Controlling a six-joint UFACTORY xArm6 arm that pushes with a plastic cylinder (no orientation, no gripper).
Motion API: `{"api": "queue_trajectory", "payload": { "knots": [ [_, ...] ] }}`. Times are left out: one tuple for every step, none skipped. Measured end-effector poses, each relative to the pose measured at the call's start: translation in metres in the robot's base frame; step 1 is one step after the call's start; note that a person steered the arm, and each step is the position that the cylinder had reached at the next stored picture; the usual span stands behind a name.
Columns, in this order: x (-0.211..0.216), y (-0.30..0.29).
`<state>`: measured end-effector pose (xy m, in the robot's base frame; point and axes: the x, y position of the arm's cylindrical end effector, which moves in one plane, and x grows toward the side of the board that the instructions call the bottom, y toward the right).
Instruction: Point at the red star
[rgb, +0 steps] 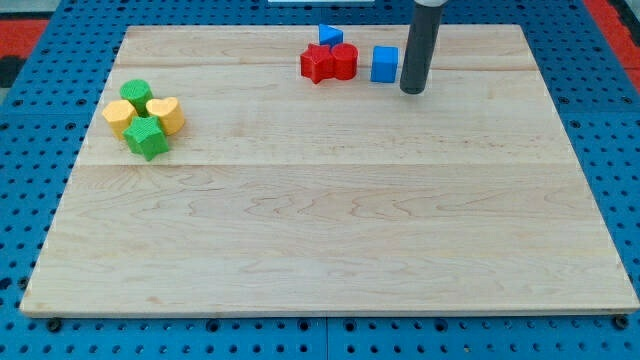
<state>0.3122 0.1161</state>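
The arm has no fingers at all, only a dark rod, so there is nothing to stand apart or clamp; my tip (412, 91) rests on the surface (330, 220) near the view's top, just to the right of the blue cube (384, 64) and perhaps barely clear of it.

Left of the cube, with a small gap, sits the red cluster: a rounded red block (345, 61) touching the red star (317, 64), which is the leftmost of the pair. A blue triangle (329, 36) sits just behind them, toward the view's top. So the star lies well to the left of my tip, with the cube and the other red block between.

The star looks small, stiff and light, likely to slide freely on smooth wood at the slightest nudge. Nothing needs gripping; pointing calls for stopping just short of one of its free arms, best from the view's bottom or left, where no neighbour crowds it.

Far off at the view's left, two green blocks (146, 139) and two yellow blocks (166, 114) huddle together, out of the way.
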Motion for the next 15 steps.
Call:
{"api": "queue_trajectory", "payload": {
  "knots": [
    [-0.018, -0.006],
    [-0.038, -0.015],
    [-0.054, -0.029],
    [-0.066, -0.049],
    [-0.072, -0.055],
    [-0.045, -0.015],
    [0.009, 0.032],
    [0.051, 0.054],
    [0.061, 0.054],
    [0.061, 0.054],
    [0.061, 0.026],
    [0.063, -0.014],
    [0.068, -0.075],
    [0.068, -0.159],
    [0.059, -0.218]
  ]
}}
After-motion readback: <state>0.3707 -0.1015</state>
